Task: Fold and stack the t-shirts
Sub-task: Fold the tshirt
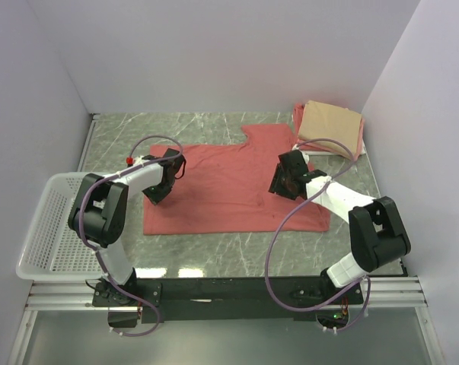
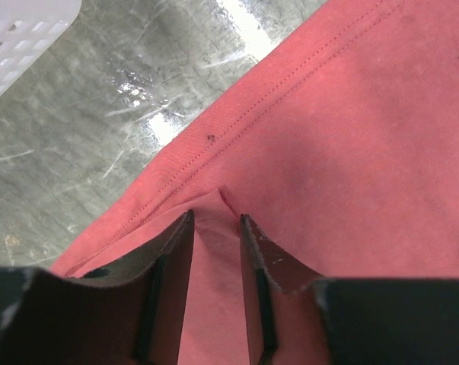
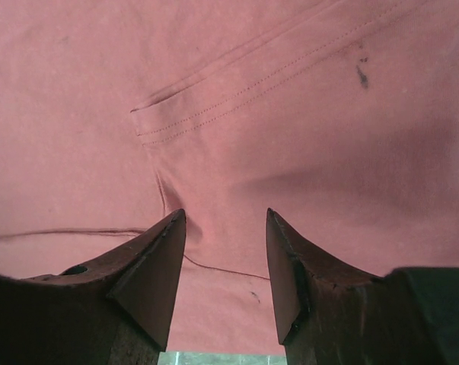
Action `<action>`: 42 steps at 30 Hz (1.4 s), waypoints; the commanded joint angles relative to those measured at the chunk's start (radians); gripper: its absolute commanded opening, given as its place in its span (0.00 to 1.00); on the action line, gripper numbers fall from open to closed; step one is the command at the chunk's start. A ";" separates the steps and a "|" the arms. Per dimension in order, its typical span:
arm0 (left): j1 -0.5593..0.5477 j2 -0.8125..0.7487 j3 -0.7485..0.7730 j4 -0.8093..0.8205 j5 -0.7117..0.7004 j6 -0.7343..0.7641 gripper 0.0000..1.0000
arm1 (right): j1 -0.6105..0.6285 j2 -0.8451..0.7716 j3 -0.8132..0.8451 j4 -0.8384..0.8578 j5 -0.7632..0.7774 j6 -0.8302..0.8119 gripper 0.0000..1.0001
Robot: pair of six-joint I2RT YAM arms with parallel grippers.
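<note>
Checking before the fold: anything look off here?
Only minor: the red t-shirt has small dark specks near its hem stitching and a loose thread by the right fingers. Nothing else stands out.

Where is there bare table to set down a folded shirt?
Two bare patches of the marble table: the far-left strip between the back wall and the red t-shirt, and the near strip between its hem and the black base rail. Crowded: far right, with the folded tan t-shirt near the right end effector. The white basket borders the left.
</note>
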 commanded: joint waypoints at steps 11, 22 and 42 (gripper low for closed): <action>0.013 -0.030 -0.028 0.011 0.014 -0.001 0.07 | 0.029 0.052 0.066 0.040 0.012 -0.011 0.53; 0.013 -0.098 -0.028 -0.009 0.020 0.008 0.01 | 0.071 0.133 0.132 0.027 0.051 -0.035 0.53; 0.011 -0.130 -0.060 0.004 0.040 0.010 0.01 | 0.152 0.314 0.301 -0.055 0.258 -0.025 0.50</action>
